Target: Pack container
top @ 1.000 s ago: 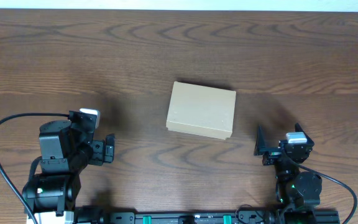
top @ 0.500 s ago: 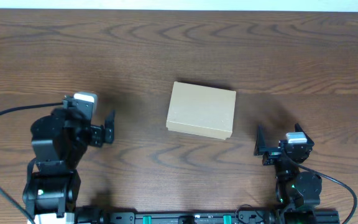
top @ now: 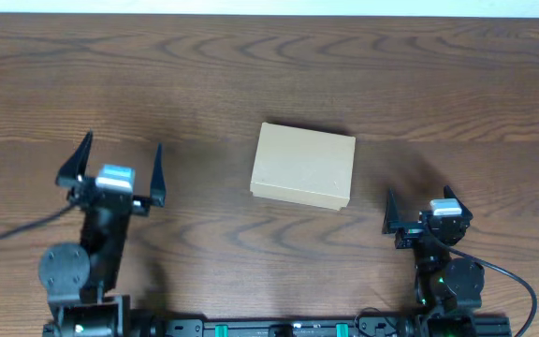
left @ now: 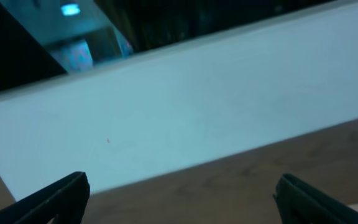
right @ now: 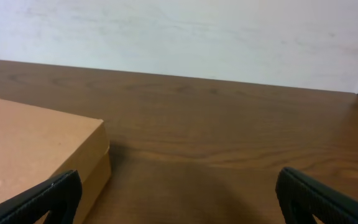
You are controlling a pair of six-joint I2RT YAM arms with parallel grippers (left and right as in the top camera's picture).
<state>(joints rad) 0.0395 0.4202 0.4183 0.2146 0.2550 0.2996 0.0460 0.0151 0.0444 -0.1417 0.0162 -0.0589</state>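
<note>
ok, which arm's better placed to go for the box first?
Right, probably. The right gripper sits open close beside the container, and the container's corner shows in its wrist view. The left gripper is open too but farther off, and its camera faces the wall.

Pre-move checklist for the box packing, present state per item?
1. Box open for packing: not ok, it sits shut on the table.
2. Left pincer open and empty: ok, fingers spread wide, nothing between them.
3. Right pincer open and empty: ok, the wrist view shows both fingers far apart.
4. Things to pack in view: not ok, no view shows any.
5. Path from each pincer to the box: ok, only bare wood between them.
6. Side the box opens from: cannot tell.
</note>
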